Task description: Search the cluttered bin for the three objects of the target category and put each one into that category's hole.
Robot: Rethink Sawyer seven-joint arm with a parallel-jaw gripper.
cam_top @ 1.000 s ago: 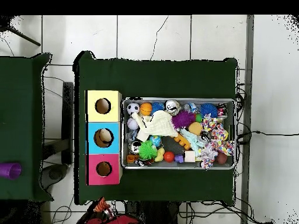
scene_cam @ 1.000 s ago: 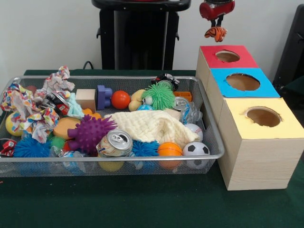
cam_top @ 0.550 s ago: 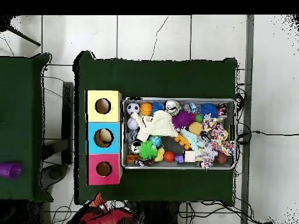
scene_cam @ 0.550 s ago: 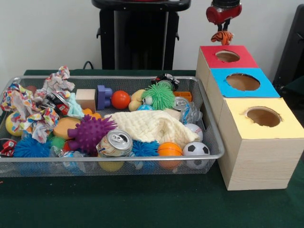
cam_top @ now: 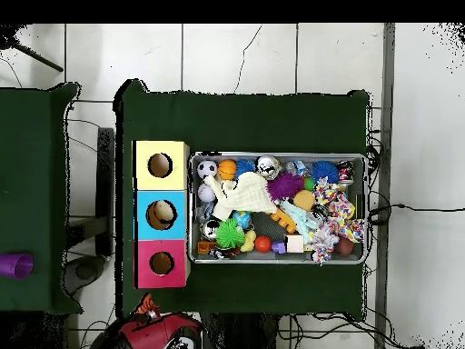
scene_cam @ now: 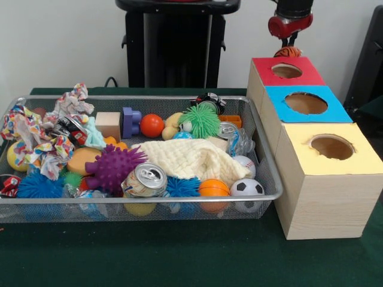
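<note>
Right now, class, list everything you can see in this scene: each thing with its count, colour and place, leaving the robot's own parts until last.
Wire bin: one, silver mesh, on the table, left of the boxes in the front view.
Box with holes: one row of three tops, red, blue, yellow, each with a round hole.
Cloth: one, cream, middle of the bin.
Drink cans: several, one with a silver top near the bin's front.
Spiky balls: several, purple, blue and green, in the bin.
Soccer ball: one, black and white, bin's front right corner.
Table: one, dark green.
Striped toy: one, orange, behind the red top, under the gripper.
Gripper: one, red and black, above the red top's far edge.
</note>
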